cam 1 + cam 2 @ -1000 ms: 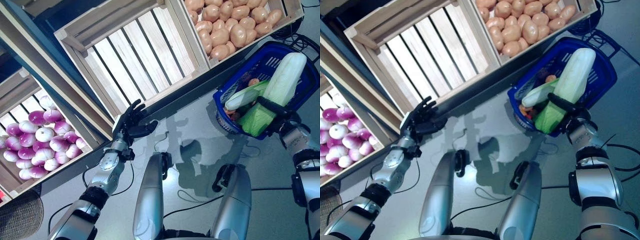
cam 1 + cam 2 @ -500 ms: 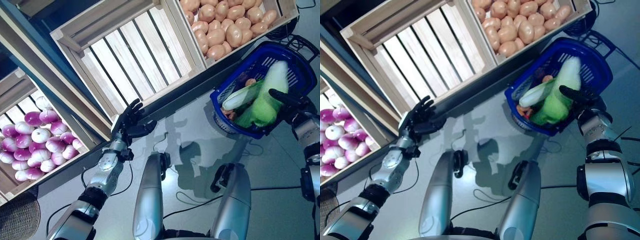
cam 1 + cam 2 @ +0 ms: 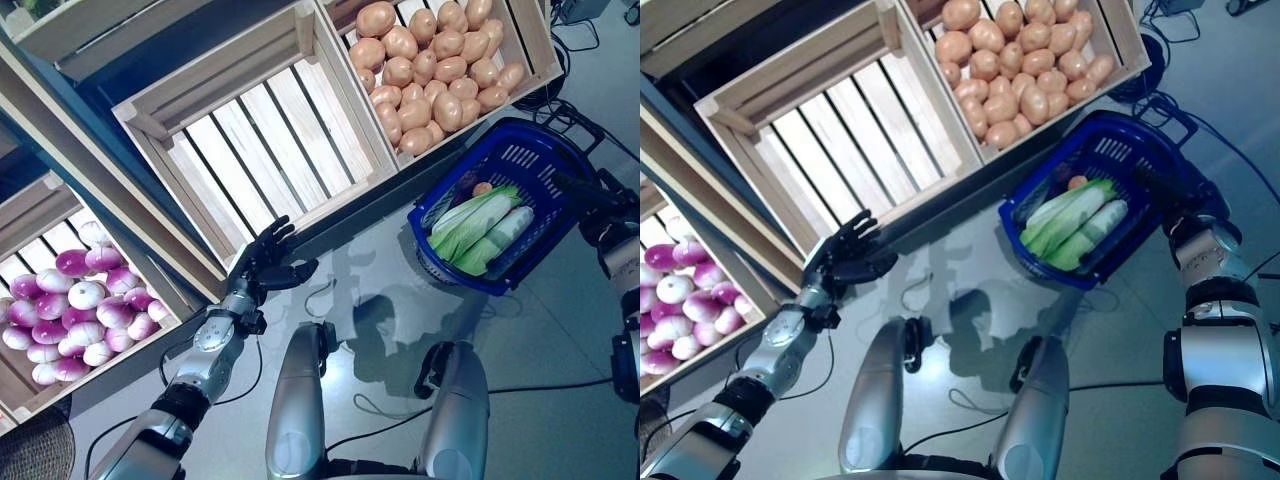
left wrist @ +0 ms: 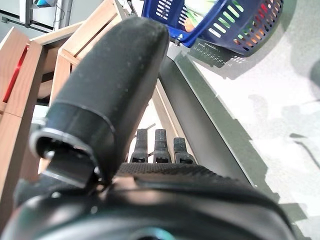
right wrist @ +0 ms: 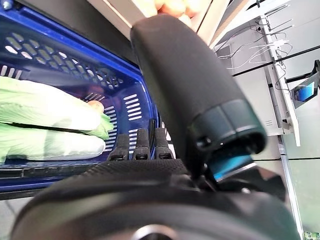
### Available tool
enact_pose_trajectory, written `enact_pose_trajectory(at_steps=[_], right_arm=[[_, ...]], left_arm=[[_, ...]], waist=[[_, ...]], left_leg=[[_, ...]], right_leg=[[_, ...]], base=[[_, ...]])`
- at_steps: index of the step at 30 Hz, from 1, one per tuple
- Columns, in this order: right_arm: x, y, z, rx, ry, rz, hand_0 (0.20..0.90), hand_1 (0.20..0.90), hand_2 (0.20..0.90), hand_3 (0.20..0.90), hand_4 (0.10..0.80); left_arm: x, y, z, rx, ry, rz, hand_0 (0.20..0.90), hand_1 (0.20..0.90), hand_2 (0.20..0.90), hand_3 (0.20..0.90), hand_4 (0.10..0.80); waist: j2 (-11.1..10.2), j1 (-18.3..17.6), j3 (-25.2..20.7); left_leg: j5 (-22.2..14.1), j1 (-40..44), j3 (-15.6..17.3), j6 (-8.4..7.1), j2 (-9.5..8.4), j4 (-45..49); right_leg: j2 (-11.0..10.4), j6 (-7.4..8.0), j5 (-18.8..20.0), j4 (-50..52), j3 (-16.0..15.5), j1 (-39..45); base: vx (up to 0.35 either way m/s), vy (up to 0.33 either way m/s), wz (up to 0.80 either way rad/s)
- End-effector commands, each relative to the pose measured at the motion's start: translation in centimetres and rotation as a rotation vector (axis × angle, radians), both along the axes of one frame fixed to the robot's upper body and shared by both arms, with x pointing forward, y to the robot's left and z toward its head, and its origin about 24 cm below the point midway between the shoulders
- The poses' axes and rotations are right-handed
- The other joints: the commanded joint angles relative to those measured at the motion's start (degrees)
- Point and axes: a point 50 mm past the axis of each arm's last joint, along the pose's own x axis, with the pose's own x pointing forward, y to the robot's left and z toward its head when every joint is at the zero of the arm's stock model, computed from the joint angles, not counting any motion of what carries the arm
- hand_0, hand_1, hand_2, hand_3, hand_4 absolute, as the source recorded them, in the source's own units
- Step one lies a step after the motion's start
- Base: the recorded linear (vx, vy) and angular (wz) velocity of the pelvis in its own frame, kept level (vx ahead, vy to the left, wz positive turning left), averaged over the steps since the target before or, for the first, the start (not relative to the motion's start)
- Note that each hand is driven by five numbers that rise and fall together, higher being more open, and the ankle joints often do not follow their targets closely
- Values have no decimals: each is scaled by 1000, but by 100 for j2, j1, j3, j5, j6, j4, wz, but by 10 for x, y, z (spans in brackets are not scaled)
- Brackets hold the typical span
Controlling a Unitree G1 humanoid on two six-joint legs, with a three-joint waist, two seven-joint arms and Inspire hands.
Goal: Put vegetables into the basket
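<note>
The left hand (image 3: 262,262) is held open and empty near an empty crate (image 3: 262,130). The right hand (image 3: 1178,196) is spread open at the blue basket (image 3: 541,238), where two cabbages (image 3: 478,225) lie, partly covering smaller vegetables. Farther off, potatoes (image 3: 432,68) are cut off by the frame.

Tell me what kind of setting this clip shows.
Probably a mock grocery produce section: slanted wooden crates, one of potatoes, one of purple-white turnip-like bulbs, one empty crate, plus a blue shopping basket with cabbages.
</note>
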Motion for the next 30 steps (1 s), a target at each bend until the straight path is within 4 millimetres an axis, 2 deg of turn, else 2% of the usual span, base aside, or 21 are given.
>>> enact_pose_trajectory(at_steps=[1, 2, 5, 8, 10, 11, 12, 13, 14, 15, 17, 18, 19, 20, 22, 23, 28, 29, 30], right_arm=[[-5, -7, 3, -25, -59, 16, 900, 900, 900, 900, 800], [-5, -5, 1, -21, -55, 25, 900, 900, 900, 900, 800], [-5, 11, -34, 12, 10, 98, 900, 900, 900, 900, 800], [-9, 20, -57, 63, 49, 118, 900, 900, 900, 900, 800], [-15, 31, -85, 131, 81, 132, 900, 900, 900, 900, 800], [-15, 31, -85, 132, 81, 132, 900, 900, 900, 900, 800], [-22, 44, -112, 180, 132, 129, 900, 900, 900, 900, 800], [-23, 46, -115, 185, 141, 130, 900, 900, 900, 900, 800], [-30, 62, -139, 199, 197, 150, 900, 900, 900, 900, 800], [-36, 74, -155, 216, 230, 169, 900, 900, 900, 900, 800], [-47, 88, -176, 252, 268, 206, 900, 900, 900, 900, 800], [-49, 90, -178, 257, 276, 211, 900, 900, 900, 900, 800], [-60, 100, -194, 267, 314, 244, 900, 900, 900, 900, 800], [-65, 107, -201, 288, 312, 259, 900, 900, 900, 900, 800], [-70, 117, -208, 331, 305, 274, 900, 900, 900, 900, 800], [-77, 131, -218, 384, 290, 300, 900, 900, 900, 900, 800], [-108, 166, -245, 457, 289, 315, 900, 900, 900, 900, 800], [-121, 183, -253, 514, 291, 312, 900, 900, 900, 900, 800], [-127, 191, -256, 554, 289, 308, 900, 900, 900, 900, 800]], left_arm=[[2, 11, 21, 31, -106, -6, 900, 900, 900, 900, 800], [2, 10, 20, 33, -104, -6, 900, 900, 900, 900, 800], [3, 9, 13, 68, -74, 8, 900, 900, 900, 900, 800], [4, 8, 9, 85, -42, 9, 900, 900, 900, 900, 800], [3, 7, 2, 112, -6, 14, 900, 900, 900, 900, 800], [3, 7, 2, 112, -6, 14, 900, 900, 900, 900, 800], [1, 4, -7, 128, 29, 11, 900, 900, 900, 900, 800], [0, 4, -7, 129, 33, 10, 900, 900, 900, 900, 800], [-5, 0, -18, 135, 70, 7, 900, 900, 900, 900, 800], [-10, -1, -27, 141, 101, 6, 900, 900, 900, 900, 800], [-18, -4, -39, 151, 135, 10, 900, 900, 900, 900, 800], [-19, -4, -40, 155, 139, 8, 900, 900, 900, 900, 800], [-26, -5, -50, 182, 158, 8, 900, 900, 900, 900, 800], [-30, -5, -55, 199, 170, 1, 900, 900, 900, 900, 800], [-34, -6, -61, 198, 194, -2, 900, 900, 900, 900, 800], [-40, -6, -71, 203, 227, 1, 900, 900, 900, 900, 800], [-61, -3, -92, 297, 270, 53, 900, 900, 900, 900, 800], [-72, -1, -101, 306, 300, 87, 900, 900, 900, 900, 800], [-77, 0, -104, 315, 299, 108, 900, 900, 900, 900, 800]], waist=[[-285, 122, -810], [-292, 124, -824], [-400, 131, -1091], [-467, 111, -1330], [-515, 83, -1581], [-515, 84, -1577], [-531, 52, -1790], [-535, 47, -1815], [-527, 33, -1995], [-525, 18, -2101], [-514, 11, -2218], [-513, 10, -2226], [-500, -10, -2330], [-496, -23, -2378], [-491, -43, -2427], [-490, -76, -2488], [-500, -188, -2582], [-497, -265, -2580], [-497, -308, -2579]], left_leg=[[-30, 969, 166, 125, 128, -1027], [7, 1014, 171, 125, 126, -1095], [432, 1615, 248, 128, 49, -2015], [736, 2085, 400, 84, 26, -2717], [1011, 2498, 499, 52, -31, -3343], [1016, 2510, 500, 52, -31, -3354], [1241, 2826, 562, 32, -65, -3897], [1292, 2848, 569, 36, -74, -3959], [1488, 3095, 588, 8, -105, -4445], [1604, 3278, 618, 3, -133, -4716], [1739, 3518, 632, -10, -155, -5124], [1753, 3545, 636, -12, -156, -5161], [1826, 3714, 678, -13, -175, -5433], [1882, 3817, 686, -25, -179, -5612], [1897, 3876, 693, -33, -181, -5695], [1882, 3917, 701, -37, -190, -5735], [1826, 4010, 746, -28, -206, -5735], [1824, 4038, 788, -18, -194, -5735], [1816, 4052, 795, -9, -196, -5735]], right_leg=[[21, -352, 631, -856, -46, 664], [32, -351, 659, -920, -61, 716], [220, -313, 1001, -1935, -230, 1403], [417, -264, 1232, -2798, -351, 1951], [613, -201, 1467, -3544, -410, 2440], [614, -201, 1472, -3554, -412, 2452], [711, -150, 1655, -4133, -436, 2807], [722, -150, 1703, -4197, -441, 2834], [811, -101, 1869, -4685, -468, 3113], [879, -87, 1975, -4938, -469, 3296], [925, -47, 2149, -5328, -485, 3522], [929, -44, 2165, -5359, -487, 3546], [970, -15, 2258, -5594, -479, 3700], [992, 3, 2314, -5728, -489, 3784], [1015, 9, 2359, -5847, -487, 3865], [1035, 16, 2412, -5970, -495, 3942], [1083, 9, 2409, -6049, -415, 4017], [1101, -2, 2394, -6035, -355, 4013], [1112, -11, 2384, -6031, -322, 4022]], base=[[36, 2, -1], [59, -4, -5], [112, -31, -11], [133, -58, -11], [131, -54, -8], [149, -44, -7], [96, -27, -4], [191, -33, 4], [149, -5, 6], [179, -6, 2], [83, 6, -10], [54, 14, -11], [40, 12, -10], [45, 13, -8], [10, 4, -3], [0, 0, 0], [28, 6, 0], [17, 7, -4], [13, 7, -4]])
